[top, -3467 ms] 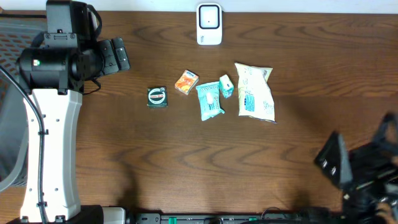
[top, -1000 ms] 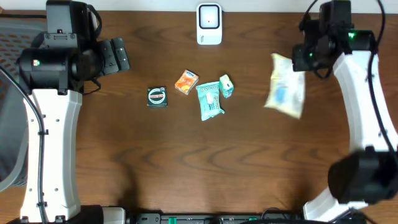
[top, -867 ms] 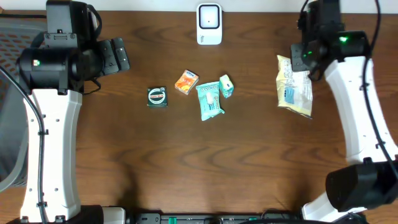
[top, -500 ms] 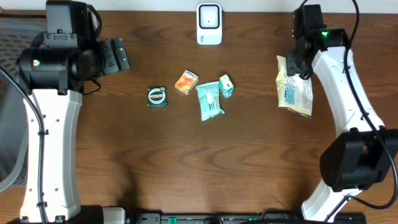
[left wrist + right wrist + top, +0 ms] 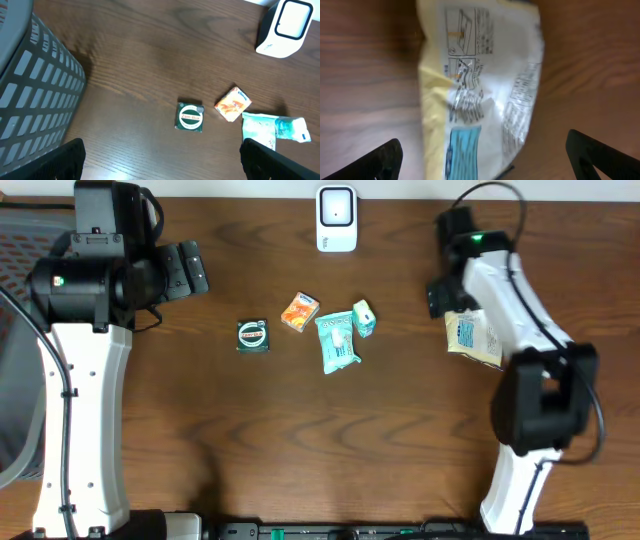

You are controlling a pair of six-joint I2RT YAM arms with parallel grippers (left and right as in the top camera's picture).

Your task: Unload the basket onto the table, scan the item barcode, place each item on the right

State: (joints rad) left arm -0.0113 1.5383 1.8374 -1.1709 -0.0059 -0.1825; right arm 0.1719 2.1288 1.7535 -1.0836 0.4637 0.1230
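A dark wooden table (image 5: 300,440) is shown from above; a white scanner (image 5: 336,220) stands at its far edge, and everything else is placed in relation to it. A pale yellow snack bag (image 5: 467,337) is seen lying flat on the wood, to the right of the scanner and closer to the near edge; its long axis runs roughly from far edge to near edge, slightly tilted; part of it is covered by the right arm.

The right gripper (image 5: 440,296) is held over the bag's far left corner, between bag and scanner; its fingers are spread wide and nothing is pinched. In the right wrist view the bag fills the frame, blurred, with printed panels and a blue label facing up; the fingertips (image 5: 375,160) are set far apart at the lower corners. No barcode can be made out for certain.

Four smaller items are grouped in front of the scanner: a dark green tin (image 5: 252,335), an orange packet (image 5: 299,312), a teal wipes pack (image 5: 337,342) and a small teal box (image 5: 363,318). The left gripper (image 5: 188,270) is held well to the left of the scanner, likewise spread and empty, near a grey basket (image 5: 30,100).

The bag is judged to be the item in hand; the right arm is by far the nearer. A grasp would best be made across its short width; the bag would then have to be carried left and away, toward the scanner.
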